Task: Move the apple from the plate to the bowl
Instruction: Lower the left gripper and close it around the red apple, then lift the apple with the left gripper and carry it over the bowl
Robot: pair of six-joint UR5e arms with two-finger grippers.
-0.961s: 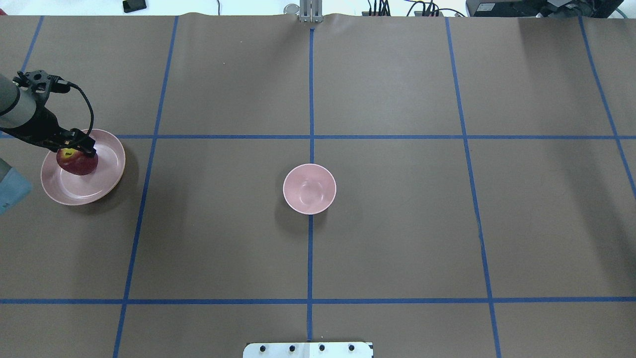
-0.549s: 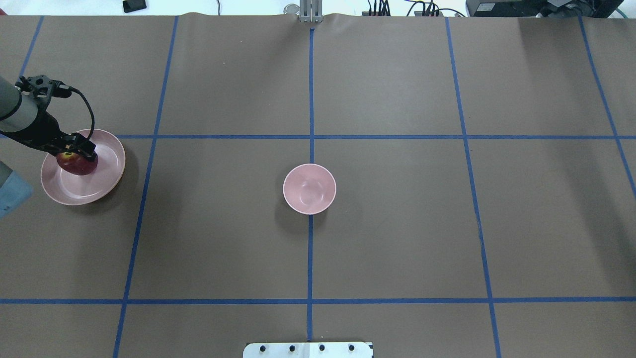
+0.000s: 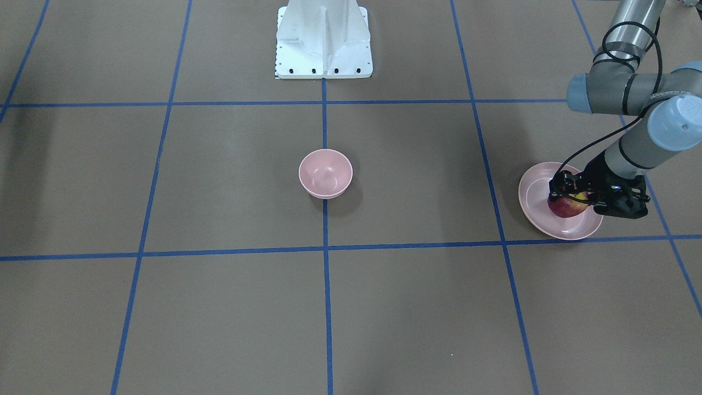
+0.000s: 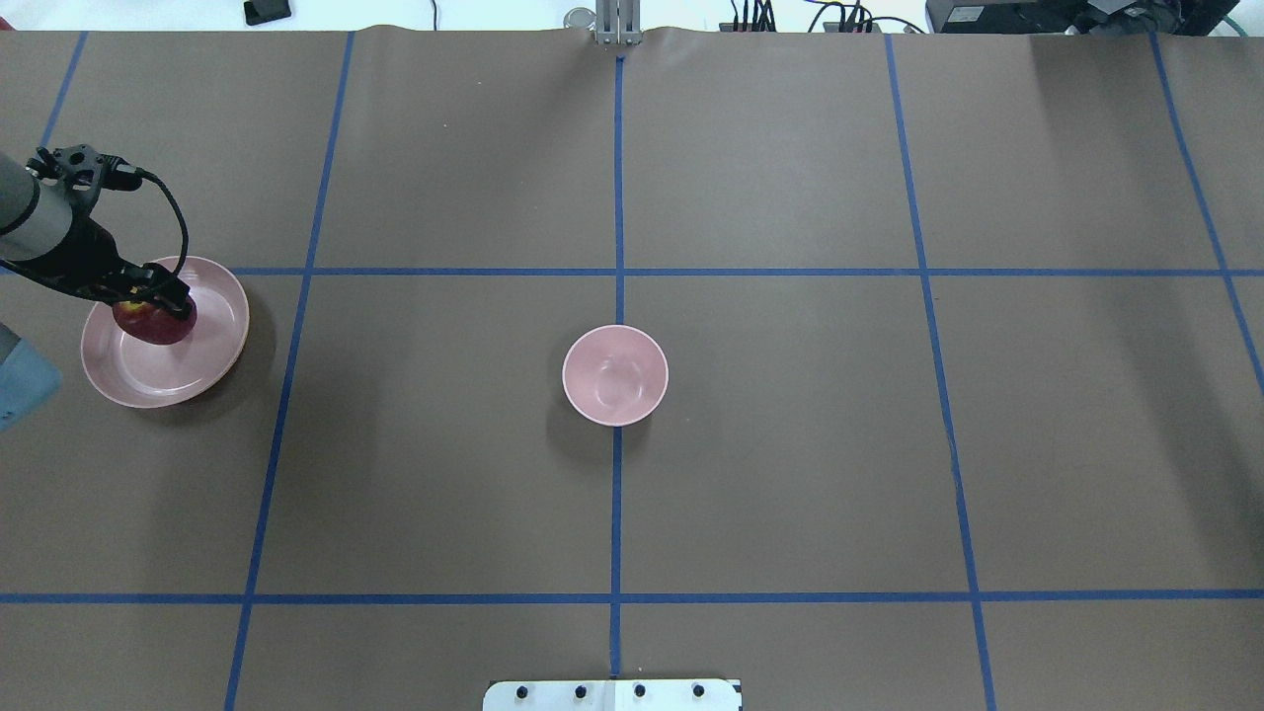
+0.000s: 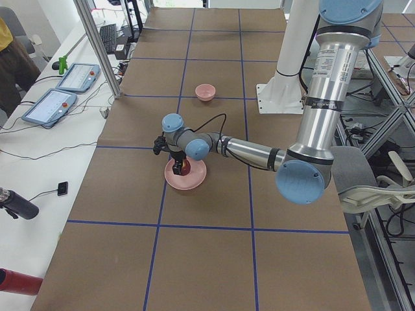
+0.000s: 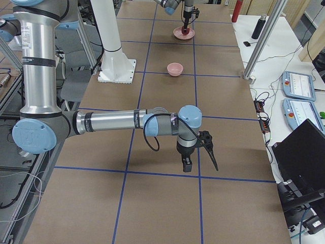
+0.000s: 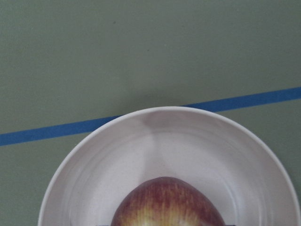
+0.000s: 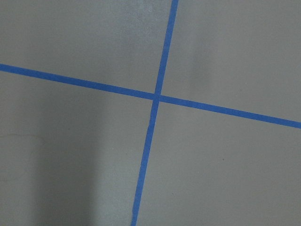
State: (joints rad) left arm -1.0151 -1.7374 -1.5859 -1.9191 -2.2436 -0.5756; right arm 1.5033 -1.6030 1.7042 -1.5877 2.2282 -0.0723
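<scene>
One apple (image 4: pixel 154 326) sits on the plate (image 4: pixel 193 370); the bowl (image 4: pixel 614 376) stands well apart.

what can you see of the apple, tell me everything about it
The apple is small, round and dark red, with streaky skin that pales to yellow around its top, which faces up. It looks whole and smooth. It sits near the middle of the pink plate, at the robot's left end of the table. The left gripper straddles its top with a black finger on each side. Whether they press on it cannot be told. Nothing else touches it.
</scene>
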